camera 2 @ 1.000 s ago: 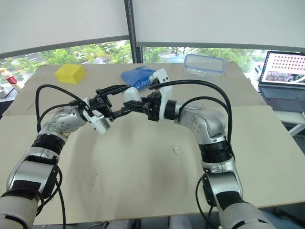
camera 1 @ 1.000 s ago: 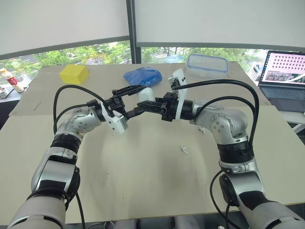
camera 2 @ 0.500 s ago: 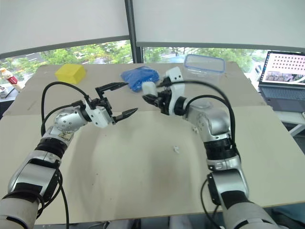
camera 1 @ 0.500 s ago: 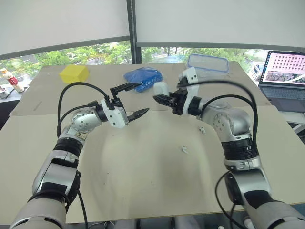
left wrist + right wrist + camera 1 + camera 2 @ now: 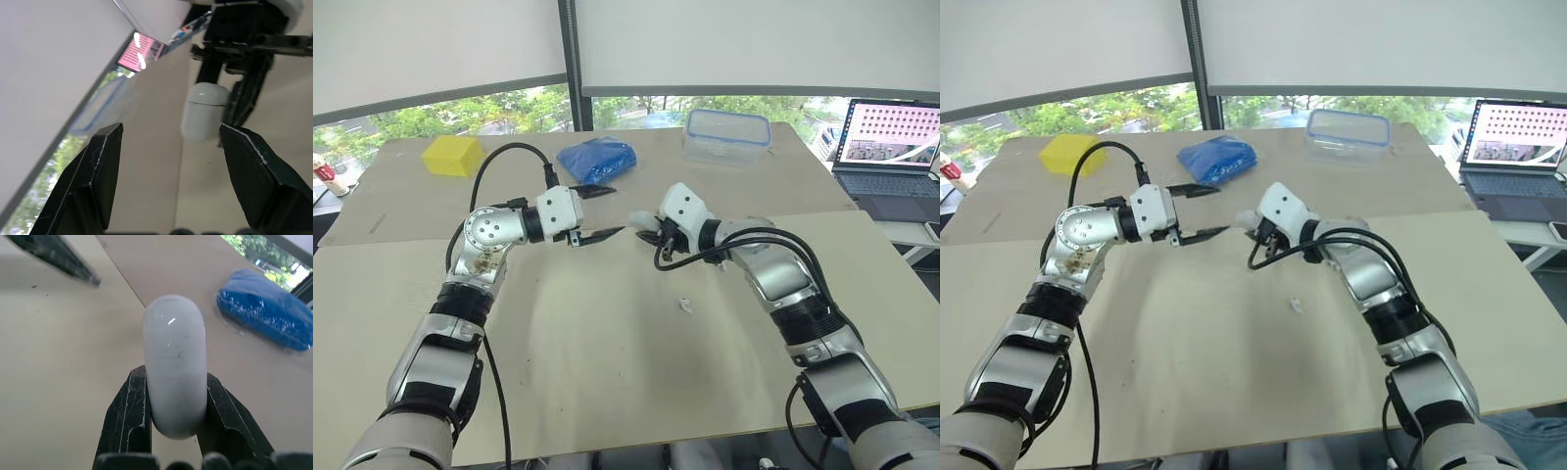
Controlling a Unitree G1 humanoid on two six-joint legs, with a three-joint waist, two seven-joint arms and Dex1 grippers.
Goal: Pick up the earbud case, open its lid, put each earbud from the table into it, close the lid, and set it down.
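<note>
The white earbud case is lifted over the middle of the table with its lid closed. My right gripper is shut on it, and its black fingers clamp the case on both sides. My left gripper is open just to the left of the case, fingertips pointing at it without touching. In the left wrist view the case hangs between and beyond my spread fingers. One small white earbud lies on the table below the right forearm.
At the back of the table are a yellow block, a blue cloth and a clear plastic container. An open laptop stands on the far right. The front of the tabletop is bare.
A second ago both grippers met at the case. The left one let go and drew back open. The right one has carried the case lower, close to the left fingertips. The camera shifted slightly.
</note>
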